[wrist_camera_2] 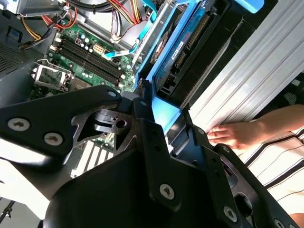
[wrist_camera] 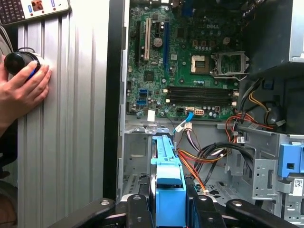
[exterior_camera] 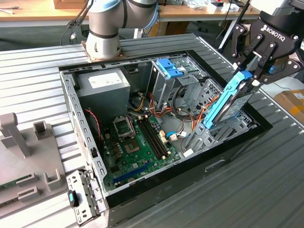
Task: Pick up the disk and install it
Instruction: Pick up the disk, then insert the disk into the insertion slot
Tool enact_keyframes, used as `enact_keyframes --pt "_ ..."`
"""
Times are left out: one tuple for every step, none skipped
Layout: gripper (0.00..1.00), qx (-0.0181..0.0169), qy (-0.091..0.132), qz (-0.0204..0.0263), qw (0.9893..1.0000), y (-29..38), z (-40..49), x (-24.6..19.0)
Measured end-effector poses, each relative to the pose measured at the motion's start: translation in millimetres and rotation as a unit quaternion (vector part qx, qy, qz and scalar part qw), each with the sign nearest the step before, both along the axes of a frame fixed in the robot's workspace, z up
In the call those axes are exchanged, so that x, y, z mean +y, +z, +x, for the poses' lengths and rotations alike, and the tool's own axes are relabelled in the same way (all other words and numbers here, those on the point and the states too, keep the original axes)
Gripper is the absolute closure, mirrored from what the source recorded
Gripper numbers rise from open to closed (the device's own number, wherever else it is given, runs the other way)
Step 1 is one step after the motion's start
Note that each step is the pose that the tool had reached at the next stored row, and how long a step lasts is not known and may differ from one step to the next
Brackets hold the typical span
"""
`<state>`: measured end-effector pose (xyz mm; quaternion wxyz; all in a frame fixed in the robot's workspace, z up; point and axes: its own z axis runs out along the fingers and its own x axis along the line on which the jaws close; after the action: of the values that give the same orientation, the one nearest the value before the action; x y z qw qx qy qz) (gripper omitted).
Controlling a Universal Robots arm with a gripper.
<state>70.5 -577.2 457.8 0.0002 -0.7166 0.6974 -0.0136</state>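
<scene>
Holds the disk (exterior_camera: 227, 103) with the gripper (exterior_camera: 247, 80) closed on the upper end of its blue carrier. Carries it on edge and tilted, lower end down at the metal drive bay (exterior_camera: 223, 135), in the corner of the computer case (exterior_camera: 190, 166) at the exterior view's right; cannot tell whether touching the bay floor.

Judged: pick-up done, install under way, not seated, with most of its length above the case rim.

Beyond the bay, in the first wrist view: orange and red cables (wrist_camera: 194, 164), then motherboard (wrist_camera: 190, 71). Farther off, in the exterior view: blue latch (exterior_camera: 168, 68) atop the tall cage, then power supply (exterior_camera: 102, 88).

Writing: white lettering on the gripper body, print on the disk's face, white label on the power supply, markings on the motherboard; noted, not transcribed
</scene>
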Motion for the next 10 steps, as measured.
enact_keyframes --pt "0.63 0.0 0.0 0.0 1.0 0.0 -0.1 0.0" --pt "0.63 -0.0001 0.0 0.0001 1.0 -0.2 -2.3 -0.1" --pt "0.63 -0.0001 0.0 0.0002 1.0 -0.1 -3.3 -0.1" --pt "0.63 -0.0001 0.0 0.0004 1.0 -0.1 -3.8 -0.1" --pt "0.63 -0.0001 0.0 0.0005 1.0 -0.1 -4.1 -0.1" --pt "0.63 -0.0001 0.0 0.0005 1.0 -0.1 -4.1 0.0" --pt "0.63 0.0 0.0 0.0005 1.0 -0.1 -4.2 -0.1" --pt "0.63 -0.0001 -0.001 0.0005 1.0 -0.1 -3.9 0.0" --pt "0.63 -0.0001 -0.002 0.0005 1.0 -0.4 -3.7 0.0" --pt "0.63 -0.0001 -0.003 0.0005 1.0 -1.1 -3.6 0.0"
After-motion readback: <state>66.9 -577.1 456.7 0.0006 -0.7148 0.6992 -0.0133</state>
